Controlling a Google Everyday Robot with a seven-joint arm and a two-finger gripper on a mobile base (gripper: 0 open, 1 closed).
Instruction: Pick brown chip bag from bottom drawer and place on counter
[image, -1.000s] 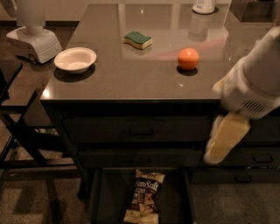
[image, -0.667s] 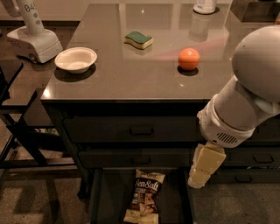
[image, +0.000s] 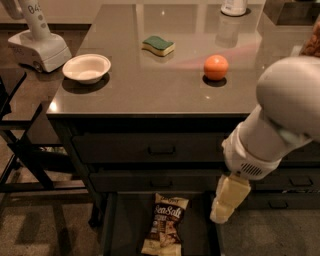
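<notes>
Camera view: gripper low beside the open drawer, bag not yet taken

Seen from above and in front of the cabinet. Cream-coloured gripper (image: 221, 212) at the end of a thick white arm (image: 280, 120), pointing down, in front of the drawer fronts and just beside the right edge of the bottom drawer (image: 122, 225). Apart from the brown chip bag (image: 166, 225), not touching it. Released or clenched: cannot tell from this angle.

Bottom drawer open, dark inside. Brown chip bag lying flat in it, near the middle, white "Sea Salt" lettering facing up, long side running from back to front. Above it, two closed upper drawers (image: 150, 148) with recessed handles.

On the counter (image: 150, 95): white bowl (image: 86, 68) near the left edge, green and yellow sponge (image: 158, 45) further back, orange round object (image: 216, 67) to the right of the sponge, all well apart from each other. White machine base (image: 37, 45) to the left of the counter, near the bowl.
</notes>
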